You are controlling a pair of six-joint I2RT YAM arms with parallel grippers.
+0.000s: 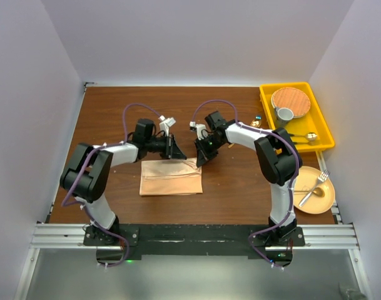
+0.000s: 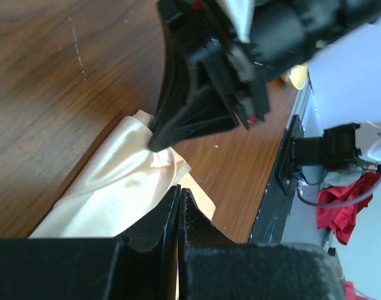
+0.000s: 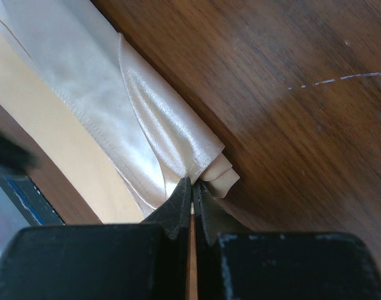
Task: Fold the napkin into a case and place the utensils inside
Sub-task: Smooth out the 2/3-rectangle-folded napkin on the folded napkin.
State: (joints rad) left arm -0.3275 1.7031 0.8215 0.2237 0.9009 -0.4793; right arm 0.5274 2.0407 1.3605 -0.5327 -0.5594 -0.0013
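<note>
**Item:** napkin (image 1: 170,178), folded to a flat rect., mid-table.
**Step:** folding into the case, approx. half done by my read. Utensils (image 1: 313,187) lie on plate (image 1: 326,204) at right, well apart from cloth.
**L gripper** (image 1: 172,150): closed, empty, above far edge.
**R gripper** (image 1: 199,157): closed, pinching far-right corner fold.
**Next:** prob. R opens, then closes again; satin looks slippy.
**Unclear:** layer count, whether R grip catches all layers, any pouch opening.

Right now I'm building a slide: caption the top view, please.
Right gripper pinches the folded napkin's far edge on the wooden table.
</note>
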